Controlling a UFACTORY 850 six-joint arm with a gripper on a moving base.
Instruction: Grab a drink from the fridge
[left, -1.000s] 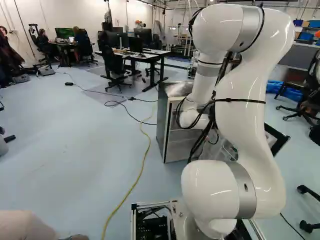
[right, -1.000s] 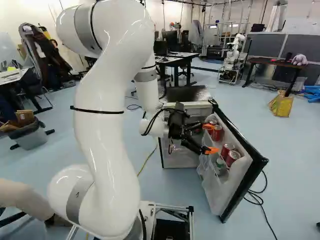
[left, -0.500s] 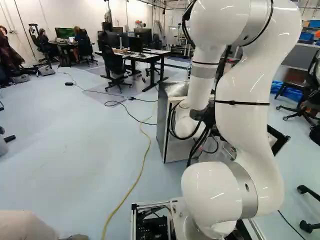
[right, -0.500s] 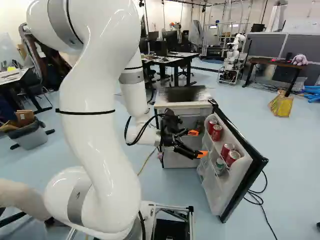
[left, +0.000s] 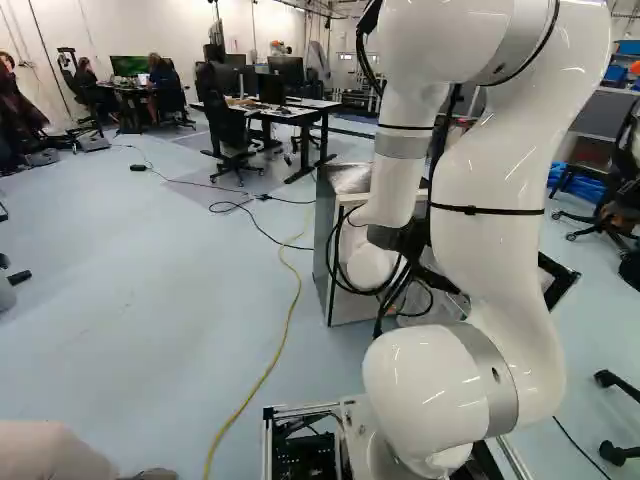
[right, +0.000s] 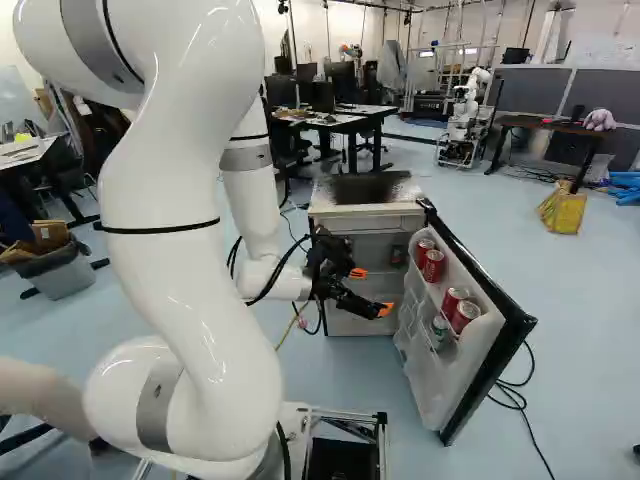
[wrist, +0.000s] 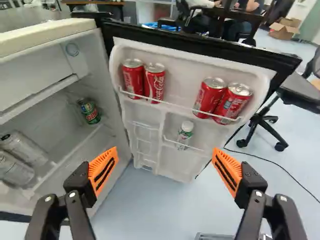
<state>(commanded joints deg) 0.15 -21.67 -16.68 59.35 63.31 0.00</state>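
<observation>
Red cans (wrist: 154, 82) stand in the open fridge door (wrist: 185, 65).

White arm (left: 495, 230) right of middle, rising from the joint at the foot. Fridge (left: 323, 240) behind, partly hidden by the arm; black door edge (left: 567, 283) visible on the arm's right. Yellow cable (left: 271, 368) along the pale floor (left: 120, 300), fridge side to view's foot. Farther back: black office chair (left: 228, 125) beside desk (left: 312, 107) with monitors (left: 271, 88).

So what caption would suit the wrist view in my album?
Open gripper facing a fridge door holding four red cans and a small bottle.
</observation>
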